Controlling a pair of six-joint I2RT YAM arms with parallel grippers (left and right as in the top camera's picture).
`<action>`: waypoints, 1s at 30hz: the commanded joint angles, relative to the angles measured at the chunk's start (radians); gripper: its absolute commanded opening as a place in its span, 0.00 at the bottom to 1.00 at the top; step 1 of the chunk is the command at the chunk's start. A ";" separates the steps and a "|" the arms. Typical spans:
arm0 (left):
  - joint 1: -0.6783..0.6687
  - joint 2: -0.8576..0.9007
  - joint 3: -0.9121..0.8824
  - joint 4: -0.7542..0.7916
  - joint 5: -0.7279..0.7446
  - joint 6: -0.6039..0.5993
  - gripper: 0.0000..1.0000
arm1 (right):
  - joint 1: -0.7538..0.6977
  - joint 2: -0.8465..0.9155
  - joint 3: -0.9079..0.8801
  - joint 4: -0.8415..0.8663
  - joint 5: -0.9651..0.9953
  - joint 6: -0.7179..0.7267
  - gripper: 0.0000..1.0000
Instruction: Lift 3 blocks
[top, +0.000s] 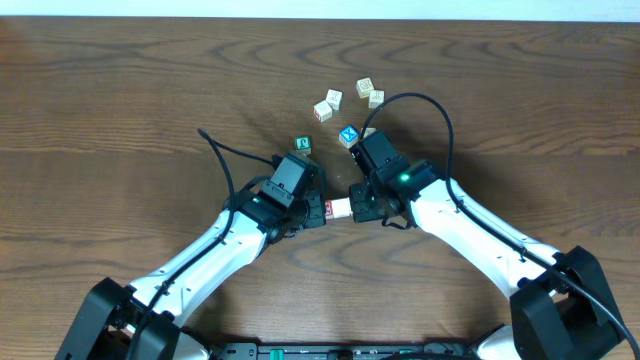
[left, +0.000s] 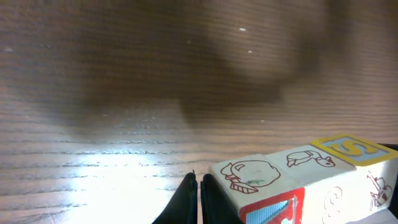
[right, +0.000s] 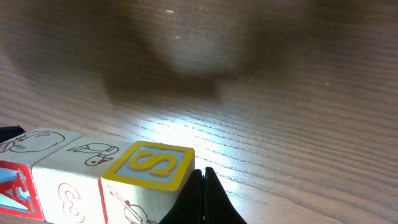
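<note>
Row of three blocks (top: 340, 209) is held above mid-desk, spanned end to end between the two tools. Its long axis runs left to right across the robot's front, roughly in line with both sets of fingertips.

Left tool (left: 198, 202): jaws fully closed, nothing between them, so it acts as a blunt pusher only. In the left wrist view the row begins just to the right of the tips. The near end block, the red-sided block (left: 258, 186), looks to be touching them. Beyond it come the middle block (left: 308, 168) and the S block (left: 351, 149), set face to face with no gaps seen.

Right tool (right: 203, 196): jaws likewise closed on nothing. In the right wrist view its tips meet the right edge of the S block, and the row extends away to the left.

Key relation: each tool sits off one end of the row, on its axis. The hold is a squeeze along the row's length, not a pinch on any single block. Neither arm is nearer; the layout is symmetric.

Height: block undersides are cut off by the frame edges. The row is clear of the desk.

Judgement: the lift calls for both arms to rise together under equal inward pressure. A mismatch would likely buckle the row at the middle block.

Loose cubes (top: 334, 98) lie beyond the tools, not involved.
</note>
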 joint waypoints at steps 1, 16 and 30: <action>-0.039 -0.040 0.113 0.067 0.195 -0.005 0.07 | 0.074 -0.024 0.069 0.032 -0.304 -0.035 0.01; -0.038 -0.040 0.140 0.066 0.195 -0.005 0.07 | 0.074 -0.024 0.082 0.024 -0.304 -0.042 0.01; -0.038 -0.040 0.149 0.066 0.195 -0.005 0.07 | 0.074 -0.024 0.087 0.003 -0.283 -0.046 0.01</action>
